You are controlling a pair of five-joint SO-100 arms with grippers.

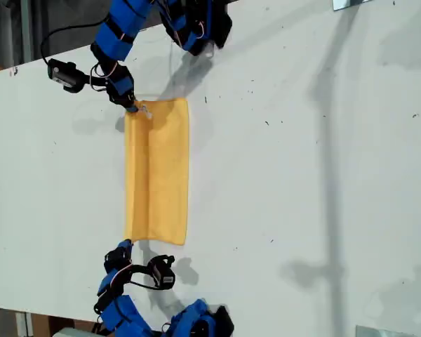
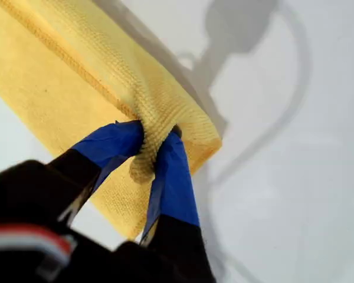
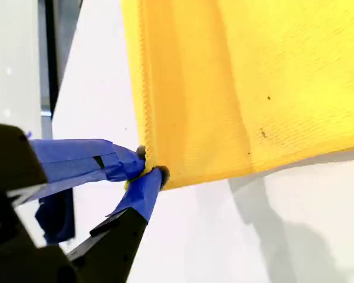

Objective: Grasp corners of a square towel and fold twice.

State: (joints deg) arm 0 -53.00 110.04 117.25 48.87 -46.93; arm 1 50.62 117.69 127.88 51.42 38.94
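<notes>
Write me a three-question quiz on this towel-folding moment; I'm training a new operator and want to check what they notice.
1. True or false: the towel lies fully unfolded on the table.
2. My first gripper is: A) open above the table, B) shut on the towel, C) out of view.
3. Fill in: my second gripper grips the towel at a ____.
Key: 1 false, it is folded into a strip; 2 B; 3 corner.

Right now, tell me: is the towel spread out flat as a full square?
No. The towel lies folded into a narrow strip, its ends pinched by my first gripper and second gripper.
</notes>
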